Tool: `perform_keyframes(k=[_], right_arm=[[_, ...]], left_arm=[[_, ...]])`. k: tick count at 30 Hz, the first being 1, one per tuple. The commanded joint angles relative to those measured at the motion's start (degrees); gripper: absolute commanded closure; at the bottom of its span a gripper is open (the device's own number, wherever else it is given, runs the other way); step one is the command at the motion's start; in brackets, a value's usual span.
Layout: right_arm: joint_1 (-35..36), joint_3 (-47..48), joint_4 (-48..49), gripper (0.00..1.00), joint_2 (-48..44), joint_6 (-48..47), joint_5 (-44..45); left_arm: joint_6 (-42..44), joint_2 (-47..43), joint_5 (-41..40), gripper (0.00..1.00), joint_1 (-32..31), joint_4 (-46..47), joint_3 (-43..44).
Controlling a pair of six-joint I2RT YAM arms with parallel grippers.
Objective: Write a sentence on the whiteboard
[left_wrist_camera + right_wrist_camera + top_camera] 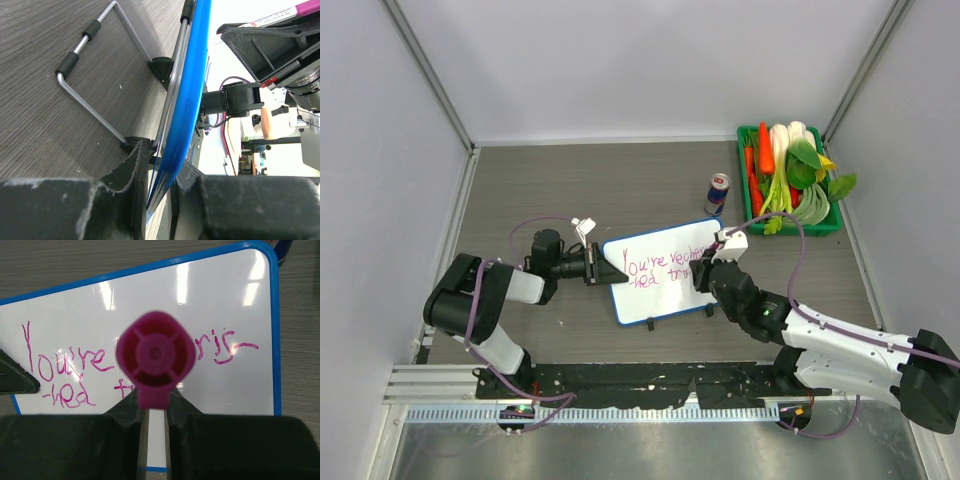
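Top external view: the whiteboard is propped on the tabletop, long axis left to right, face toward the arms. The sentence is part written, its second line well under way. The board's left edge is clamped by the left fingers; a pink marker is gripped by the right fingers.

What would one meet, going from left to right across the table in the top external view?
left gripper, clamped on the board's left edge → whiteboard → drink can → green vegetable tray
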Motion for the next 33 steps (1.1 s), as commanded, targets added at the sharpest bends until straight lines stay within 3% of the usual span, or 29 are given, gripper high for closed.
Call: perform_keyframes(k=[1, 12, 24, 33], right_arm=[[-0.32, -1.74, -2.87, 0.99, -1.35, 0.93, 0.01], [-0.32, -1.83, -3.66, 0.98, -2.75, 0.85, 1.15], [-0.41, 4.67, -2.43, 0.99, -4.78, -3.81, 2.65], [-1.73, 5.64, -0.41, 0.99, -1.26, -3.81, 3.00]], left_arm=[[0.34, 1.58, -2.40, 1.00, -0.28, -2.97, -1.25], [0.25, 1.76, -2.40, 1.00, -0.36, -2.80, -1.25], [0.16, 1.84, -2.23, 1.00, -0.28, -2.62, -1.25], [0.16, 1.67, -2.23, 1.00, -0.28, -2.71, -1.25]])
